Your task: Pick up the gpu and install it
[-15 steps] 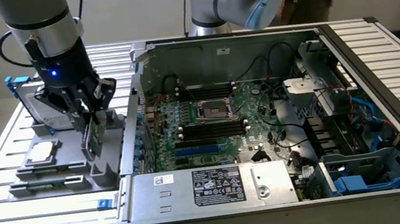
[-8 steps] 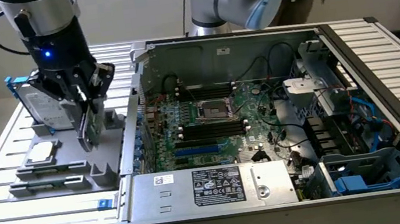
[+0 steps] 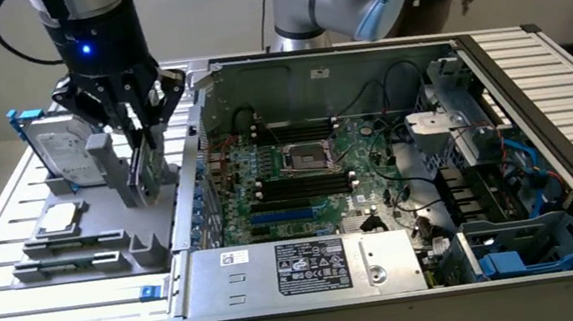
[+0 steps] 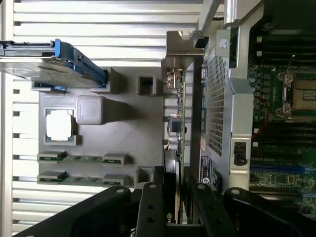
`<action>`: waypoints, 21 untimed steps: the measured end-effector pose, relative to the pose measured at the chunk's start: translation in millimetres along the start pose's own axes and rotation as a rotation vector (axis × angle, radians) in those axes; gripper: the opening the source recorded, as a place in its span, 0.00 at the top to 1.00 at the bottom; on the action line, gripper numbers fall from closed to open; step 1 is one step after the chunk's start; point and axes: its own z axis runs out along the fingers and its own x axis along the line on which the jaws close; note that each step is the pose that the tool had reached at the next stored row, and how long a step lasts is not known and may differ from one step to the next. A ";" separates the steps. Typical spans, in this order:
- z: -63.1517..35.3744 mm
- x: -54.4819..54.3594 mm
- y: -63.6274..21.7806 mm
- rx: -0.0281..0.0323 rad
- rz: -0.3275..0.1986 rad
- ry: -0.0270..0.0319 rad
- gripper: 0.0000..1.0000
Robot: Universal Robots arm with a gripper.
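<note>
Black gripper (image 3: 142,143) clamps the green, black-shrouded gpu (image 3: 141,181) lifted out of a grey plastic tray (image 3: 92,215), nine o'clock from the metal case (image 3: 308,73).

Gpu (image 3: 150,175) — thin green board, black shroud, upright in gripper above grey holder (image 3: 84,239), beside computer case (image 3: 191,153)

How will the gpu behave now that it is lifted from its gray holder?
The gpu is a thin circuit board, so probably stiff and light, but fragile. It hangs from the gripper, out of the gray holder, so it likely tips sideways if nudged. The case wall sits close beside it, so a tilted lift may scrape.
</note>
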 end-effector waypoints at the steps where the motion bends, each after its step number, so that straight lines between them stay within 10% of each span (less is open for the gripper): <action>1: -4.8 -3.9 -1.2 0.0000 0.000 0.0000 0.74; 14: -65.9 -51.0 -14.2 -0.0018 0.000 0.0012 0.74; 21: -82.3 -82.0 -18.5 -0.0090 0.000 0.0012 0.74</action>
